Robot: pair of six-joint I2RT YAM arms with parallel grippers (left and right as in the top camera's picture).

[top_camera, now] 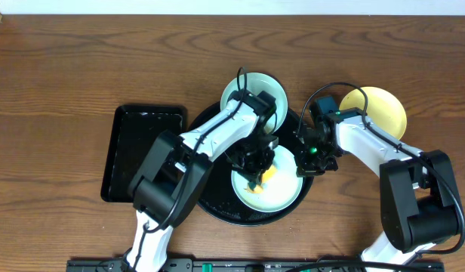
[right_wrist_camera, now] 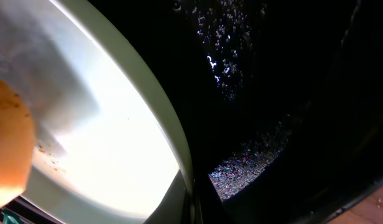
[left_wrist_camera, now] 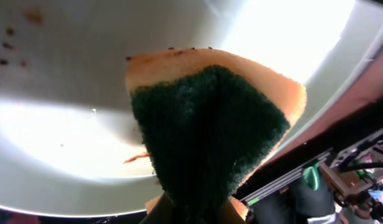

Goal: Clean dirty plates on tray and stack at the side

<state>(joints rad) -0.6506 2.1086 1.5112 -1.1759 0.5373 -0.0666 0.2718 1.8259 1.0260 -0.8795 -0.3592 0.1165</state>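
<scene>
A pale blue plate (top_camera: pixel 281 198) lies in the front of the round black tray (top_camera: pixel 217 208). My left gripper (top_camera: pixel 255 168) is shut on a yellow sponge (top_camera: pixel 268 175) with a green scouring face (left_wrist_camera: pixel 210 124), pressed onto this plate (left_wrist_camera: pixel 67 112). Brown specks (left_wrist_camera: pixel 4 61) and a smear (left_wrist_camera: pixel 135 158) mark the plate. My right gripper (top_camera: pixel 304 162) is shut on the plate's right rim (right_wrist_camera: pixel 179 155), with the wet tray floor (right_wrist_camera: pixel 272 93) beside it. A second pale blue plate (top_camera: pixel 244 91) sits at the tray's far edge. A pale yellow plate (top_camera: pixel 380 106) rests on the table to the right.
A smaller rectangular black tray (top_camera: pixel 142 151) lies on the wooden table (top_camera: pixel 59 91) left of the round tray. Only the left arm crosses over the round tray, and the right arm's cable loops above the yellow plate.
</scene>
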